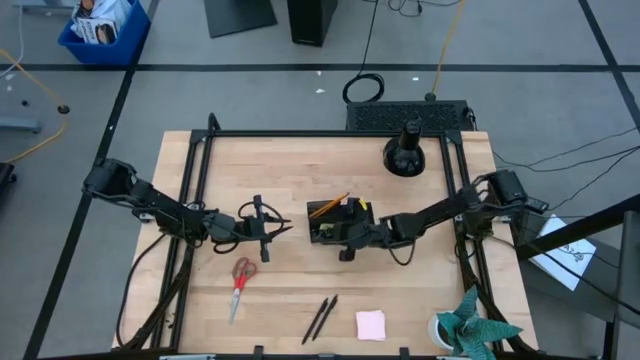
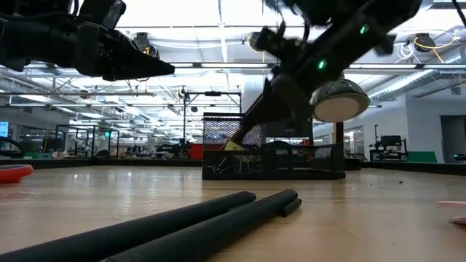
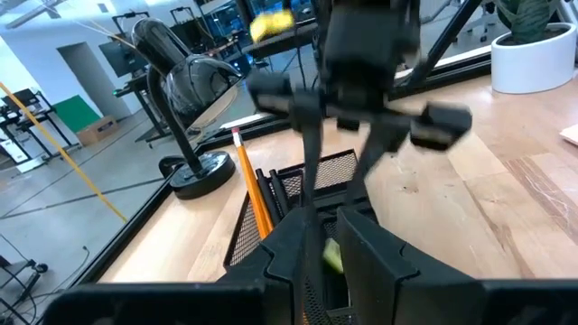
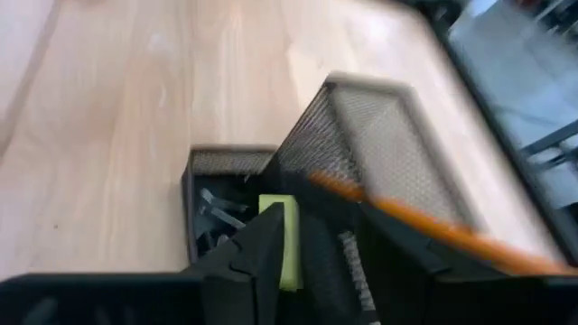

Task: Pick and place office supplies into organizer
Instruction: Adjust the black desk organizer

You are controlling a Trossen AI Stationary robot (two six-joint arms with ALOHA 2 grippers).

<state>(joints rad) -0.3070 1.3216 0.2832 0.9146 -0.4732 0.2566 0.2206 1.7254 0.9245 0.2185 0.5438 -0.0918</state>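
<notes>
The black mesh organizer [image 1: 322, 212] [image 2: 291, 156] [image 4: 361, 135] stands mid-table. Orange pencils [image 1: 330, 204] [image 3: 253, 190] [image 4: 433, 226] lean in its taller compartment, and binder clips [image 4: 217, 212] lie in the low one. My right gripper [image 1: 347, 236] [image 4: 287, 257] reaches over the organizer from the right, opening over a small yellow item [image 4: 284, 236]. My left gripper [image 1: 285, 230] [image 3: 325, 248] hovers slightly open just left of the organizer, holding nothing. Red-handled scissors [image 1: 240, 280], two black pens [image 1: 320, 318] [image 2: 204, 218] and a pink sticky pad [image 1: 371, 324] lie flat on the near half of the table. My right gripper holds its two fingers apart over the small yellow item [image 4: 287, 217], coming at a slant from the right and above. The item sits low over the small compartment beside the binder clips. I cannot tell whether it rests on the compartment floor.
A black domed desk lamp [image 1: 405, 150] [image 3: 190, 99] stands at the far right of the table. A teal paper plant in a white cup [image 1: 470, 328] stands at the near right corner. A black frame [image 1: 200, 150] runs along the table's edges. Bare wood shows between scissors and organizer.
</notes>
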